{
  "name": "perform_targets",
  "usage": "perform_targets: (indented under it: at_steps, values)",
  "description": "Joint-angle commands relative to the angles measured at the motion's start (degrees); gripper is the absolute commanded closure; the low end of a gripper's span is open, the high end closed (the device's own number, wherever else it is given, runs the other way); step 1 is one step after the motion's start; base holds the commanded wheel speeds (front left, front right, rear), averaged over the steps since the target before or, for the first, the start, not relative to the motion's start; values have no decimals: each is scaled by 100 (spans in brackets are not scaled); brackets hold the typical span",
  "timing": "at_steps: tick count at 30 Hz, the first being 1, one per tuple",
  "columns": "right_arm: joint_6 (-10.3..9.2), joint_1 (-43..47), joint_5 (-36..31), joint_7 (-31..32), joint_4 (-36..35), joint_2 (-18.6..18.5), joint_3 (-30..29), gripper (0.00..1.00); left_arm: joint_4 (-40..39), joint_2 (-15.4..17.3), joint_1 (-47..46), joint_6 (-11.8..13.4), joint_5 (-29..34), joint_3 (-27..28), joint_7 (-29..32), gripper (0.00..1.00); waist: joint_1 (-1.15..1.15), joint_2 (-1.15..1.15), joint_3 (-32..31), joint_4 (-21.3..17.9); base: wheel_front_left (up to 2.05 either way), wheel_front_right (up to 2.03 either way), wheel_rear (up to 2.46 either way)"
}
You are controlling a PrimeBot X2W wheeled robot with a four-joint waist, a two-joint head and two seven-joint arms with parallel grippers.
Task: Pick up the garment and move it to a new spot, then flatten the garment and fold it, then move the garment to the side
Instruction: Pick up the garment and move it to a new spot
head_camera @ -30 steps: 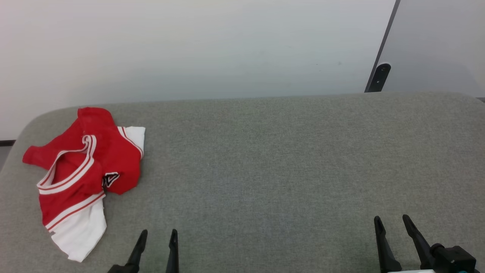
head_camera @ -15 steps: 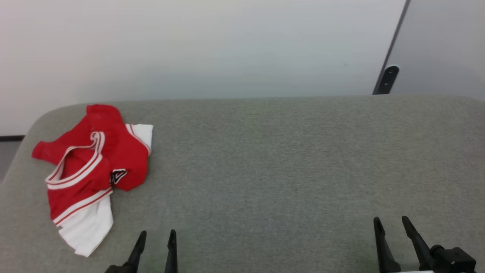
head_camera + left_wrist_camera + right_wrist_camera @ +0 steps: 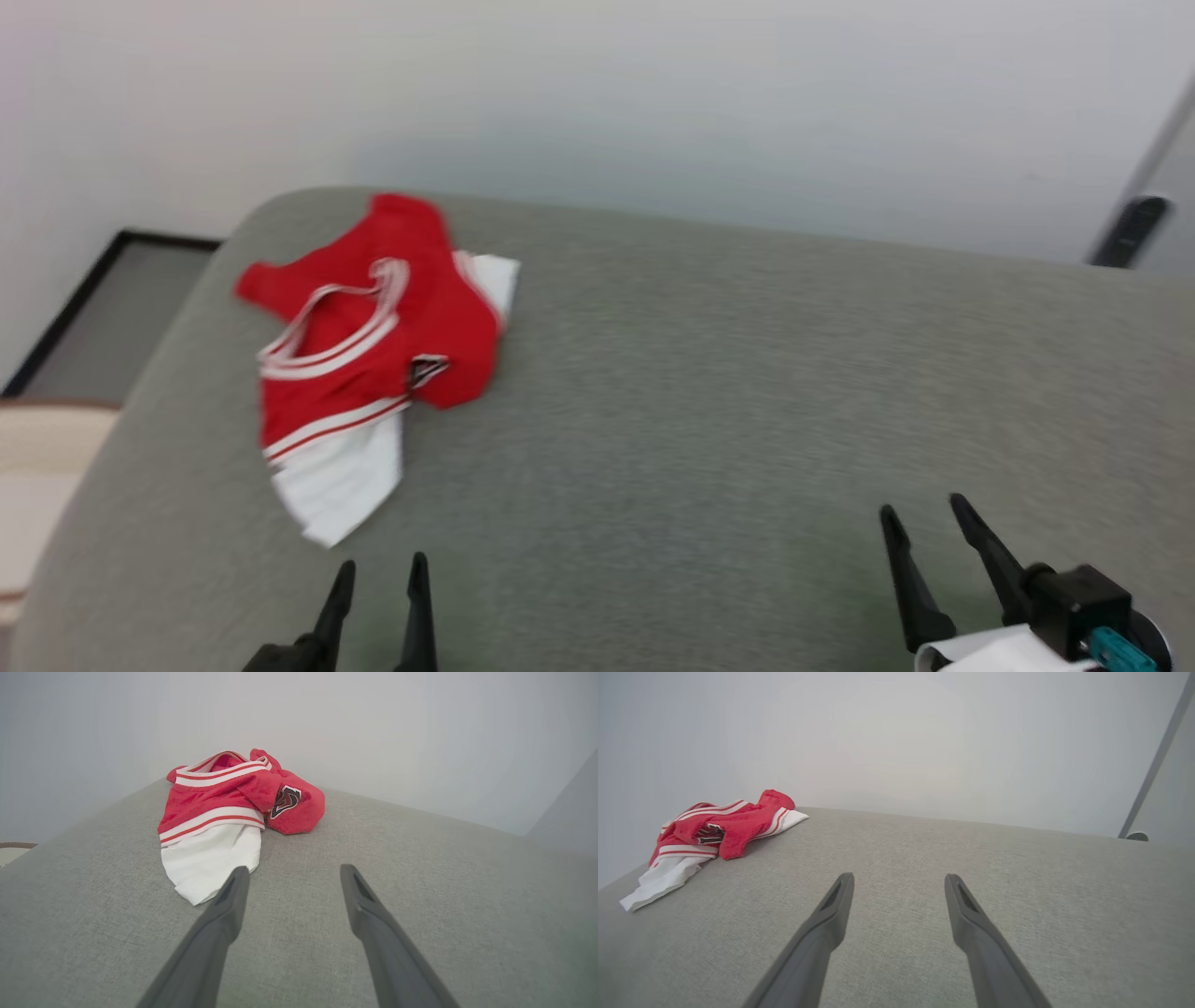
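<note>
A crumpled red-and-white shirt (image 3: 369,345) is lying near the far left corner of a grey fabric-covered surface (image 3: 700,392), its striped neck trim facing up, one white sleeve spreading toward the robot and a small black-and-white emblem showing on a folded red flap. The left gripper (image 3: 383,562) is hovering near that sleeve with its two dark fingers spread apart and holding nothing. The right gripper (image 3: 922,504) is hanging well away over the surface's right side, fingers likewise parted and empty, as a pale wall (image 3: 653,112) is rising behind.
</note>
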Motion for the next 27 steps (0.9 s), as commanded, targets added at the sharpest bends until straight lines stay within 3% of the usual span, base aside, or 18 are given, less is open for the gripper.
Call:
perform_targets:
  at_steps: [1, 8, 20, 27]
  values:
    - [-6, -125, 11, 40, -36, -68, 105, 0, 4, 0, 31, 74, -63, 17, -1, 0, 0, 0, 142, 833, 0, 0, 0]
    - [-6, -329, 85, 167, 2, -171, 472, 0, -107, -1, 150, 320, -302, 47, -1, 0, 0, 0, 150, 1665, 0, 0, 0]
    - [-6, -1372, 488, 220, 542, -461, 1809, 0, -798, -1, 621, 889, -783, 288, -1, 0, 0, 0, 365, 1821, 0, 0, 0]
    - [-6, -1574, 676, 84, 818, -507, 2042, 0, -958, 0, 649, 929, -751, 218, -1, 0, 0, 0, 342, 1805, 0, 0, 0]
